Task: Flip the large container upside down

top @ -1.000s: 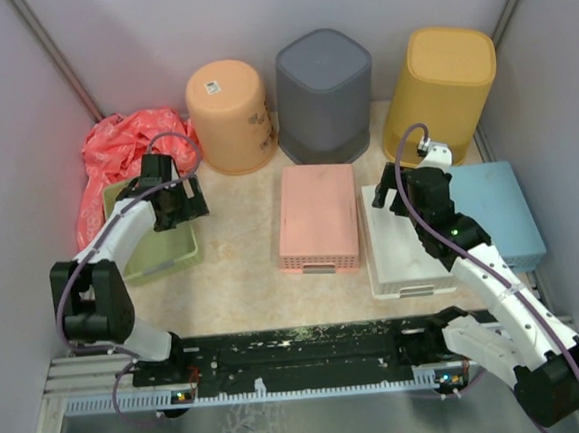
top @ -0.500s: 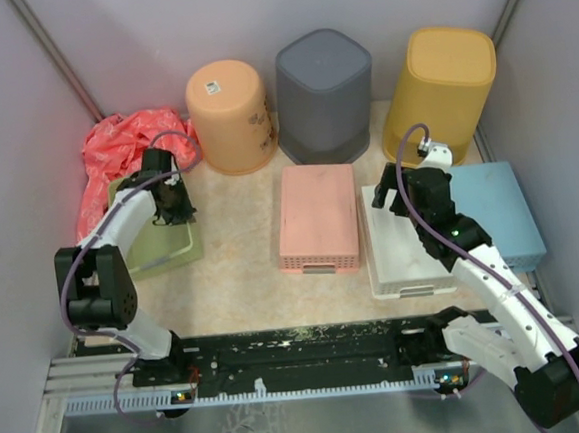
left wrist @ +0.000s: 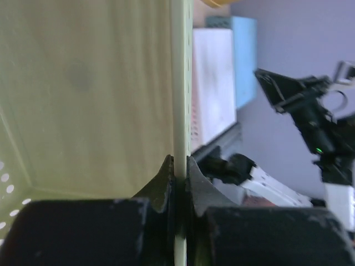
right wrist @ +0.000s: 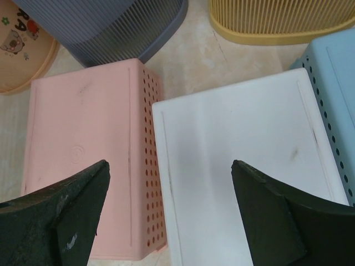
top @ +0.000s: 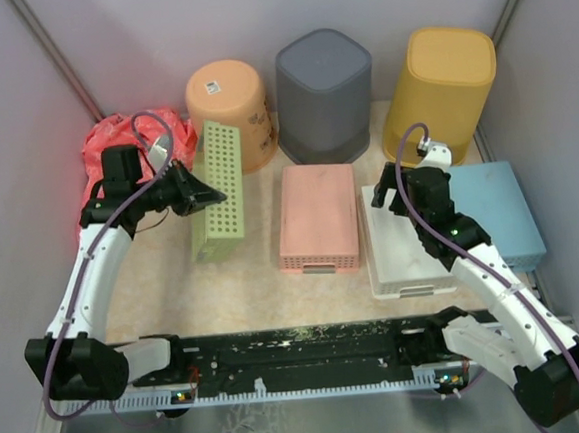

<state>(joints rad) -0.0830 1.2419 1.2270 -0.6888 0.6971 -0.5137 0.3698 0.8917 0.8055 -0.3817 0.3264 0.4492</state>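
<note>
Green container (top: 217, 192) stands tipped up on one long side just left of the pink basket (top: 317, 217), apart from it, with a perforated long wall facing up and its open mouth turned away from the pink basket. Whether its lower edge rests on the table (top: 245, 285) or hangs just clear of it cannot be told. Left gripper (top: 199, 191) reaches in from the side away from the pink basket and is clamped on the container's upper wall; in the left wrist view its fingertips (left wrist: 166, 169) pinch the thin pale-green wall from both sides, the container's inside (left wrist: 83, 83) filling the space beside them.

Right gripper (top: 411, 193) hangs over the white basket (top: 403, 253), which lies upside down touching the pink basket's right side. Its jaws stand wide apart with nothing between them, and in the right wrist view the gripper (right wrist: 169, 166) spans the seam between the pink basket (right wrist: 83, 144) and the white one (right wrist: 238, 160). Beyond the white basket, further right of the pink basket, lies a blue basket (top: 505, 210), also bottom up.

Behind the pink basket stand three upturned bins: orange bin (top: 229, 111) to the back left, grey bin (top: 325, 93) straight behind, yellow bin (top: 448, 89) to the back right. Far left of the pink basket, past the green container, lies a crumpled red bag (top: 103, 146)
</note>
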